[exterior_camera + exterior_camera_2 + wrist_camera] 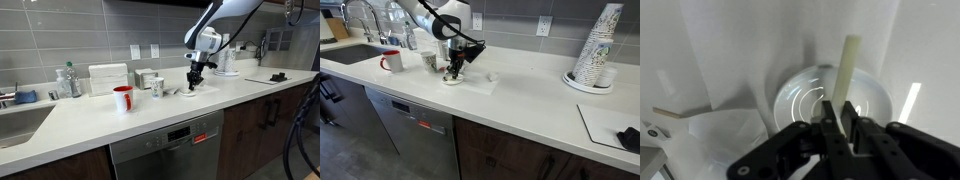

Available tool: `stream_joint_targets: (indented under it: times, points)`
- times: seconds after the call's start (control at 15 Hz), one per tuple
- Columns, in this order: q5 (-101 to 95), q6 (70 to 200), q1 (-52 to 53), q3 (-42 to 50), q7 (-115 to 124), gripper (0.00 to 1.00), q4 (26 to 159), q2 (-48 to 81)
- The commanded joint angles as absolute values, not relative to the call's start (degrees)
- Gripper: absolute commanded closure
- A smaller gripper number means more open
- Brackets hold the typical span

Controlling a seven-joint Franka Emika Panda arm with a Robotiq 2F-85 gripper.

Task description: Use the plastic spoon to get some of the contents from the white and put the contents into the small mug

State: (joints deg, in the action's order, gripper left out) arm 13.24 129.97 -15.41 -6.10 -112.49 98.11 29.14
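Grip: the jaws are closing tight on the plastic spoon (846, 80), holding it by one end just over the white dish (800, 100).
Spoon look: a pale cream, flat, straight strip is showing; which end is the bowl cannot be told.
Spoon axis: running from the jaws out across the dish, leaning slightly right in the wrist view.
Dish: lying round and shallow on the worktop (90, 125).
Mug: the small mug (157, 87), whitish with a dark pattern, is standing upright left of the dish, apart from it.
Writing: the mug's pattern is showing too small to read.
Beyond: the red mug (123, 98) is standing further left.
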Motion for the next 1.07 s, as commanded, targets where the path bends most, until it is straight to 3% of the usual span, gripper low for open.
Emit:
stream_joint_targets:
  times: [0.0, 1.0]
  points:
    - [14.82, 126.96, -15.96, -5.91, -114.81, 0.96, 95.46, 32.09]
    - [12.42, 131.78, -14.59, -4.51, -115.21, 0.96, 96.39, 31.43]
